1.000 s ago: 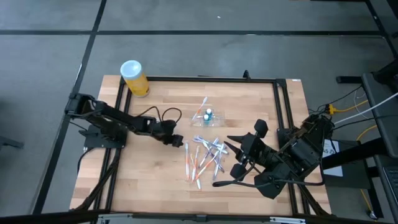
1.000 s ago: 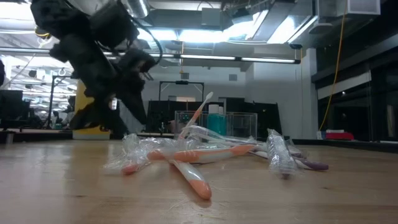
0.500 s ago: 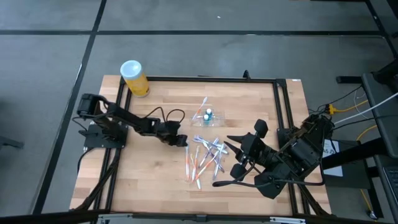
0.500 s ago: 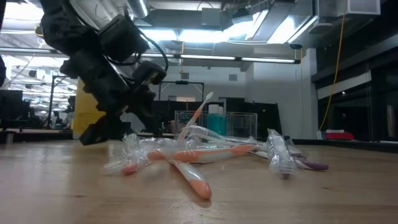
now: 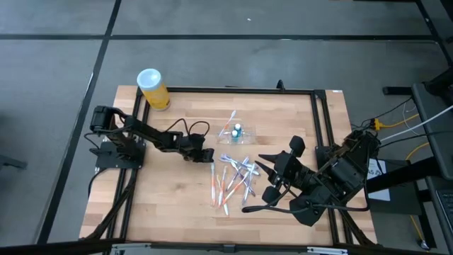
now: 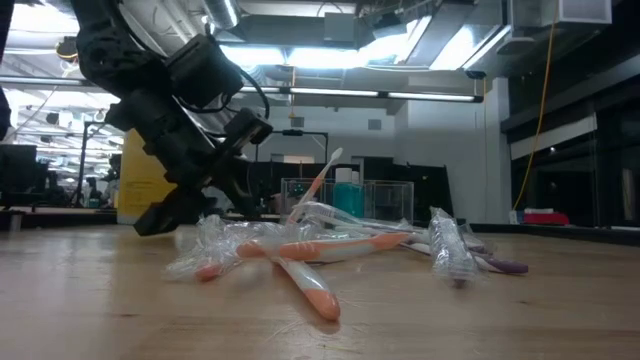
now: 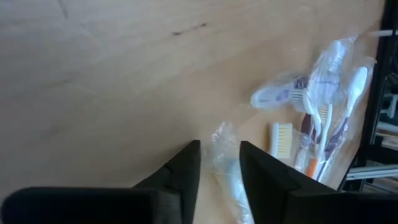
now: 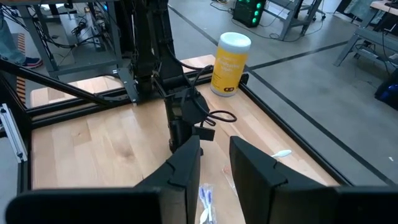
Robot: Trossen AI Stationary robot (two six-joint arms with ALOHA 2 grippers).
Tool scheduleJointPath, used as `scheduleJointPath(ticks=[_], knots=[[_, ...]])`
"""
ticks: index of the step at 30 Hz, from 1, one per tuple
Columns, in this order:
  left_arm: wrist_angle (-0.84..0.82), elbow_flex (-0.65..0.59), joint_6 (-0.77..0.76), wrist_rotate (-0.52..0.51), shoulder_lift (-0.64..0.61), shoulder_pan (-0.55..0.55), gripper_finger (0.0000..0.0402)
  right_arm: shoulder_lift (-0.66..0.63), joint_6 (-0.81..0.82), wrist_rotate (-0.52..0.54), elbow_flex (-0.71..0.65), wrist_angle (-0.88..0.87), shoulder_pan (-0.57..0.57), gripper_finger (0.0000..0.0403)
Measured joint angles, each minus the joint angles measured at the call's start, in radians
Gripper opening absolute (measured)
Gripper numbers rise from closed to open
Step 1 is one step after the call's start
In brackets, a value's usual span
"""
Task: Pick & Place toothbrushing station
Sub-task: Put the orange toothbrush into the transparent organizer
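The toothbrushing station [image 5: 238,132] is a clear holder standing on the wood beyond the middle of the table, with a teal piece in it. It also shows in the low view [image 6: 352,197], behind the pile. A pile of wrapped toothbrushes [image 5: 233,177] lies in front of it. My left gripper [image 5: 208,156] is low over the table at the pile's left end. It is open by a narrow gap, and its fingers stand on either side of one wrapped toothbrush's end [image 7: 222,146]. My right gripper [image 5: 263,164] is open and empty, to the right of the pile. My left gripper has its two fingers [image 7: 186,163] slanting down toward the table, coming from the table's left, on either side of a wrapped toothbrush's end. I cannot tell whether they touch the wrapper. The toothbrush lies on the table.
A yellow cylinder with a white lid [image 5: 151,88] stands at the far left corner. A black frame [image 5: 233,90] runs along the table's edges. Bare wood [image 5: 170,198] lies at the near left. The left arm's cable [image 5: 185,129] loops above the table.
My left gripper has gone down toward the table and a little toward the pile's left end, and the arm behind it has stretched out lower. The toothbrushes, the station and my right arm have stayed still.
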Motion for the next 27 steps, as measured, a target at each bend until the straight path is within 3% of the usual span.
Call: scheduleJointPath(ticks=[13, 21, 27], knots=[[0.011, 0.000, 0.024, 0.022, 0.000, 0.000, 0.0007, 0.000, 0.000, 0.003, 0.000, 0.000, 0.000, 0.0091], [0.166, -0.001, 0.034, 0.029, -0.002, 0.006, 0.0002, 0.000, 0.004, 0.003, 0.000, 0.000, 0.000, 0.0091], [0.296, -0.001, 0.103, -0.028, -0.057, -0.003, 0.0002, 0.000, 0.006, 0.002, 0.000, 0.008, 0.001, 0.0091]])
